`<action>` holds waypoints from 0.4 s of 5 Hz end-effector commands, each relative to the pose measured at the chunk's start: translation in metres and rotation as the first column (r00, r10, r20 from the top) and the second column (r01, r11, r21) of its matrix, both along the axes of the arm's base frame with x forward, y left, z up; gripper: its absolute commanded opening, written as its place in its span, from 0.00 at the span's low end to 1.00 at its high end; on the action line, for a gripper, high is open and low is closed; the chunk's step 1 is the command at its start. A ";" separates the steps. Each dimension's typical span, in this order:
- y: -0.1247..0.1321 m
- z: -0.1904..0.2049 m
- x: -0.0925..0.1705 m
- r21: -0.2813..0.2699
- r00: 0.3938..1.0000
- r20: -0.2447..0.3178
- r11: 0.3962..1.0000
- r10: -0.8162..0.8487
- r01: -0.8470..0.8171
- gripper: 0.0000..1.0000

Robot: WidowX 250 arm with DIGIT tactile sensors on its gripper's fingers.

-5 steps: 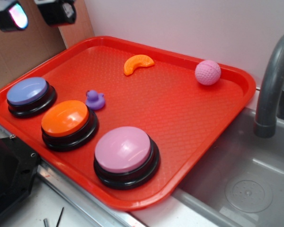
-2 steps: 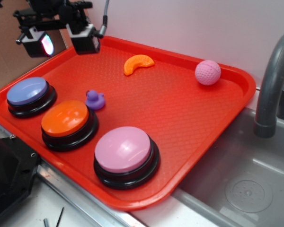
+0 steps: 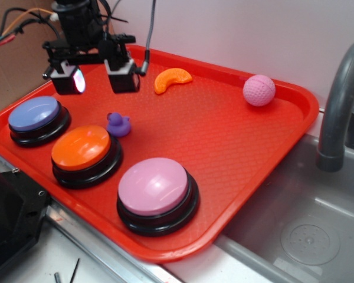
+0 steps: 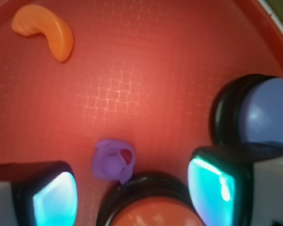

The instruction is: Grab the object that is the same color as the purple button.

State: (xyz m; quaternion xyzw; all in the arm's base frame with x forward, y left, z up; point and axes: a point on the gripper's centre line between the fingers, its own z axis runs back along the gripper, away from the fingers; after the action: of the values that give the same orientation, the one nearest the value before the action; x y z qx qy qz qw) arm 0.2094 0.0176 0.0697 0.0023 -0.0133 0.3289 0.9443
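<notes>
The gripper (image 3: pixel 97 80) hung over the far left part of the red tray (image 3: pixel 236 153), its two fingers spread wide apart and holding nothing. The wrist view showed the same: both pads (image 4: pixel 49 197) at the frame's bottom corners with open tray between them.

The duck (image 3: pixel 118 124) stood on the tray just nearer than the gripper, close beside the far right edge of the orange button (image 3: pixel 82 150); whether the two touched I could not tell. In the wrist view the duck (image 4: pixel 113 160) lay between the pads, nearer the left one, right at the rim of the orange button (image 4: pixel 148 207).

The purple button (image 3: pixel 36 118) sat at the tray's left edge, left of the duck. The mauve button (image 3: pixel 155 191) stood nearest the camera. The orange slice (image 3: pixel 172 79) lay just right of the gripper, and the pink ball (image 3: pixel 259 90) sat near the far right corner, well apart from the duck.
</notes>
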 end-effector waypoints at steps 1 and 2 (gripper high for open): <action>-0.002 -0.026 0.005 0.065 1.000 0.008 0.998 0.002 -0.003 1.00; -0.008 -0.043 0.004 0.072 1.000 -0.015 0.997 -0.022 0.023 1.00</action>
State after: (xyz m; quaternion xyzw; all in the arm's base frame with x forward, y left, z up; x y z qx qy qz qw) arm 0.2115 0.0074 0.0224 0.0412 -0.0063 0.3187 0.9469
